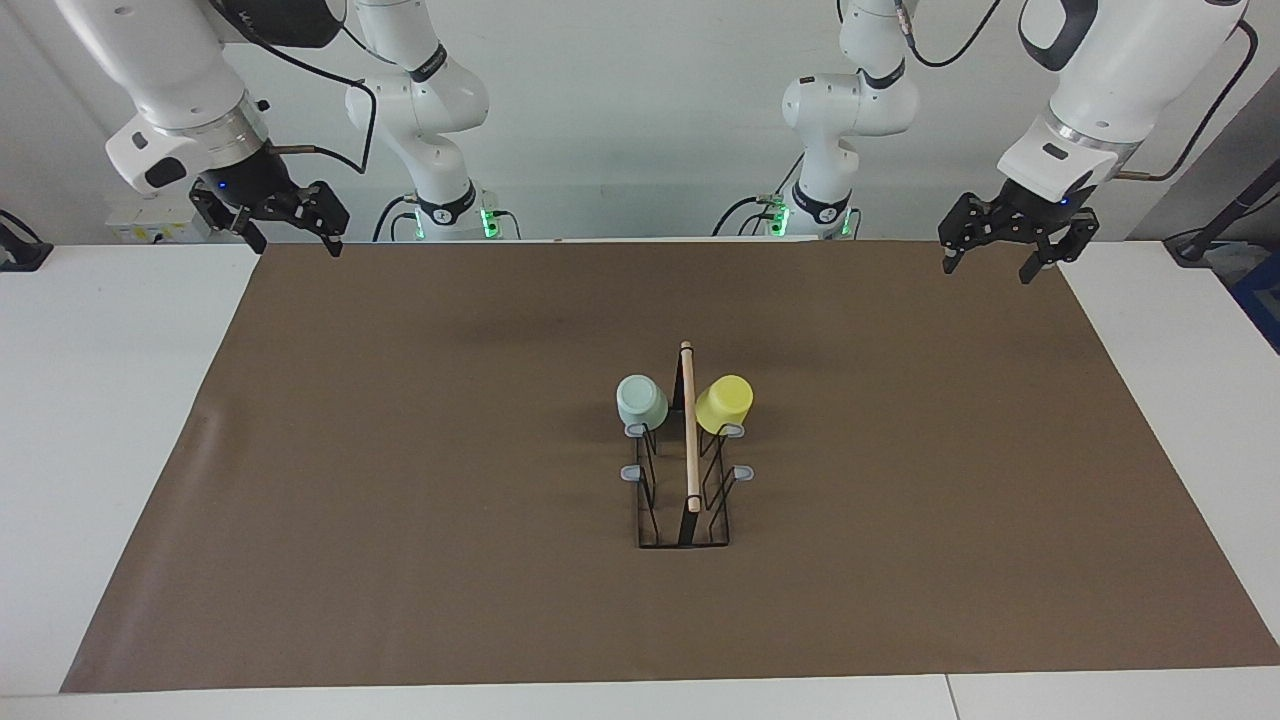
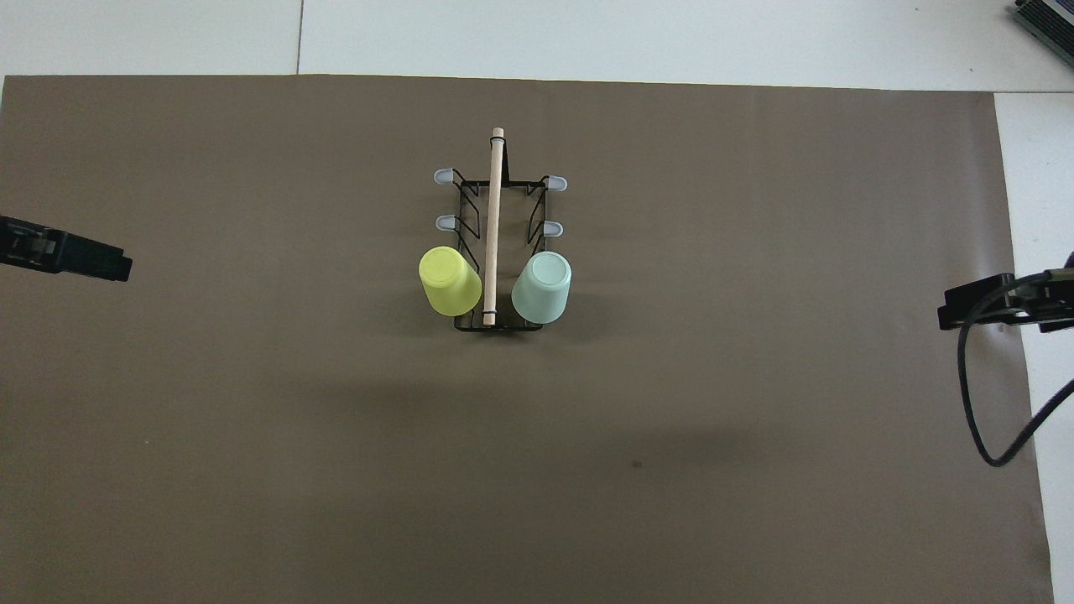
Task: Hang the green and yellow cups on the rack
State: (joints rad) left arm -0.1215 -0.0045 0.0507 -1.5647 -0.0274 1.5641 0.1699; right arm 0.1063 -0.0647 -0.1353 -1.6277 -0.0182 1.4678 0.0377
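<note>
A: Why do both cups sit bottom-up at the robots' end of the rack [image 1: 684, 470]?

B: Each is slipped mouth-down over a prong, so it hangs tilted outward. The mint green cup [image 1: 641, 402] is on the side toward the right arm's end of the worktop [image 1: 130, 420], the yellow cup [image 1: 724, 403] on the side toward the left arm's end, with the wooden rod [image 1: 689, 425] between them. I judge the hanging done.

A: And the free prongs?

B: Four grey tips stay bare, farther from the robots.

A: The arms?

B: Both wait, raised over the brown mat's [image 1: 400, 480] left and right sides. The left end effector [image 1: 1001, 258] and the right end effector [image 1: 288, 240] have fingers apart, holding nothing, though the overhead view shows only their tips.
</note>
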